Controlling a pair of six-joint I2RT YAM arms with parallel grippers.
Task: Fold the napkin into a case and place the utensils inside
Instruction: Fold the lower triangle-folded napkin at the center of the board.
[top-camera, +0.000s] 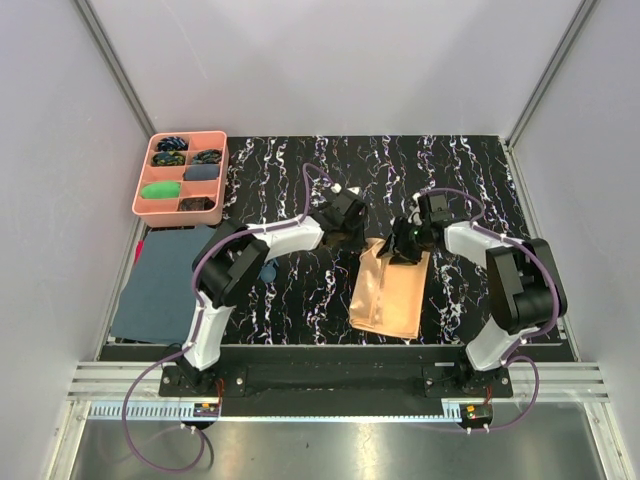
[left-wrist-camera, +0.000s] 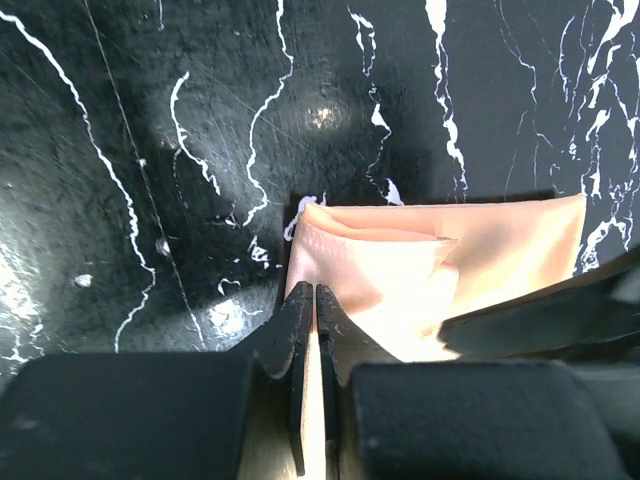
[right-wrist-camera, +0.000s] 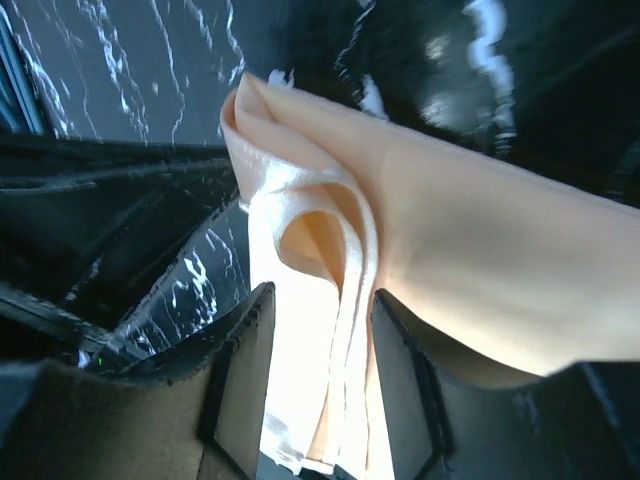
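The peach-orange napkin (top-camera: 388, 292) lies folded into a narrow layered rectangle at the table's middle, with its far end raised. My left gripper (top-camera: 347, 216) is at the far left corner and, in the left wrist view, my left gripper (left-wrist-camera: 316, 295) is shut on the napkin's (left-wrist-camera: 400, 270) edge. My right gripper (top-camera: 408, 240) is at the middle of the far end. In the right wrist view my right gripper (right-wrist-camera: 320, 330) is open, with folded layers of the napkin (right-wrist-camera: 450, 230) passing between its fingers. The utensils do not show clearly; a small dark blue shape (top-camera: 268, 270) sits beside my left arm.
A pink compartment tray (top-camera: 150, 208) with small coloured bundles stands at the far left. A dark blue-grey cloth (top-camera: 160, 285) lies at the left edge, near the tray. The black marbled tabletop (top-camera: 300, 300) shows between the arms.
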